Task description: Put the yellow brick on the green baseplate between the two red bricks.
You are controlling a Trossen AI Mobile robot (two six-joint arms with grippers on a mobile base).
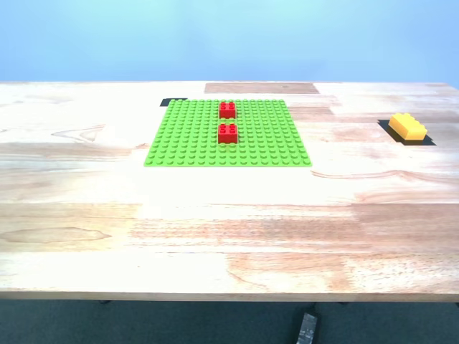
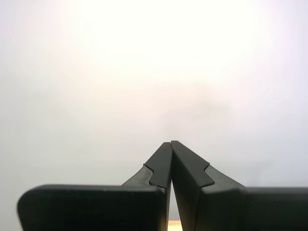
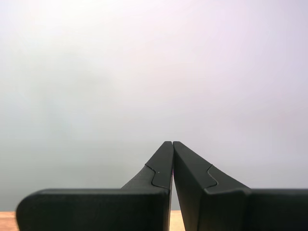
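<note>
— How do the fingers stand?

— My first gripper (image 2: 171,142) has its black fingers (image 2: 190,168) pressed together at the tips, holding nothing, facing a blank pale wall. My second gripper (image 3: 172,142) is the same: fingers (image 3: 192,168) closed tip to tip, empty.

— And the bricks?

— Neither wrist view shows them. In the exterior view the orange-yellow rectangular studded plastic brick (image 1: 407,127) lies on the wooden table (image 1: 215,229) at the exterior view's right, well apart from the flat bright-green studded plastic baseplate (image 1: 186,140). The two small red square studded bricks (image 1: 227,133) sit on that plate, one behind the other with a gap between.
</note>
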